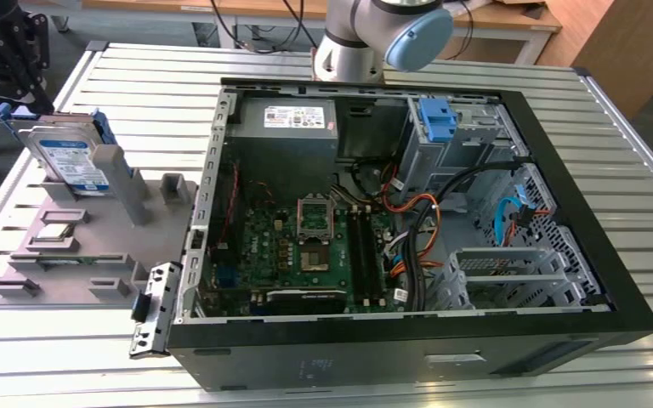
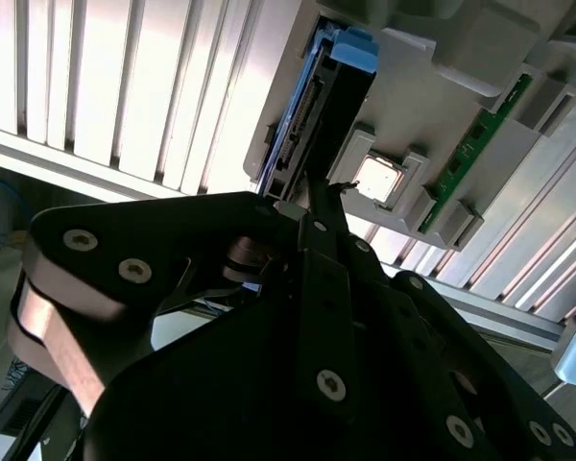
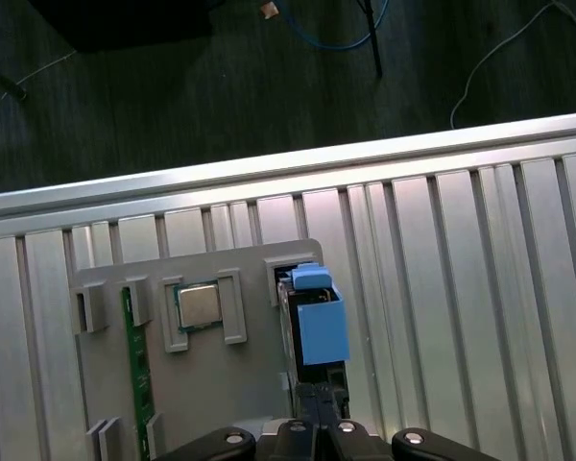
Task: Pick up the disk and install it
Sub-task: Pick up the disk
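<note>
The disk [image 1: 71,161] is out of the computer case [image 1: 417,361], standing on end in a slot of a grey holder [image 1: 99,246] that lies on the slatted metal worktop [image 1: 77,374], at the exterior view's left and well apart from the case's open bay. Its long axis runs close to upright, and its broad labelled face is turned towards the exterior view's right and front, with the blue frame showing along its far edge. In the second wrist view the narrow connector edge of the disk [image 2: 302,115] faces up at the camera, so the drive sits with that short end uppermost. The tool [image 3: 317,408] hangs over this upper end; its two fingers lie together with no gap between them and nothing is clamped in them. The fingertips [image 2: 319,197] sit just beside the disk's top edge, and whether they touch it cannot be told. In the same holder, beside the disk, a square processor chip [image 3: 199,305] rests in its own pocket and a green memory stick [image 3: 130,336] stands on edge in another. Inside the case a lone blue bracket [image 1: 434,119] sits at the drive cage on the far side, near the arm's base [image 1: 360,38]
</note>
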{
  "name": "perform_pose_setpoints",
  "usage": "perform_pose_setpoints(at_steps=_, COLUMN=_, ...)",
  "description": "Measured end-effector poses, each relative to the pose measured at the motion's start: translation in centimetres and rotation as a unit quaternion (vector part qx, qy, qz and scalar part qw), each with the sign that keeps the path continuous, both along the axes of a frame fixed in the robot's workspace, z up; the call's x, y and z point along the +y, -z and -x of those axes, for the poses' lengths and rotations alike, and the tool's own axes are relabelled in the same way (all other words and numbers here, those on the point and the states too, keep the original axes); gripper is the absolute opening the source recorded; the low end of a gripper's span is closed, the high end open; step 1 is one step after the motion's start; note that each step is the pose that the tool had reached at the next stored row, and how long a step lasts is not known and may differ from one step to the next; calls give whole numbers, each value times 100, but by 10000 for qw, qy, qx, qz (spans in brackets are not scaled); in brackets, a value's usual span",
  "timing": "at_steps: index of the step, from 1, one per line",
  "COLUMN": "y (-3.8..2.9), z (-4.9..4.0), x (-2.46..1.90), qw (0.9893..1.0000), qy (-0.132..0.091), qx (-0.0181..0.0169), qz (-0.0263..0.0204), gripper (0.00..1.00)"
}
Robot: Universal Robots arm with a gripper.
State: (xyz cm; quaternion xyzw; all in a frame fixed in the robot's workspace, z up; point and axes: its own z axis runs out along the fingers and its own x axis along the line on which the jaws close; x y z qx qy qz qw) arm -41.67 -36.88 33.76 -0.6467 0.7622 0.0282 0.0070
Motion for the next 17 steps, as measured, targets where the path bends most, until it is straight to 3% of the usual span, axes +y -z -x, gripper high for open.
perform_pose_setpoints(at_steps=17, y=16, z=-1, x=0, qw=10000, qy=0, qx=-7, qz=0, gripper=11)
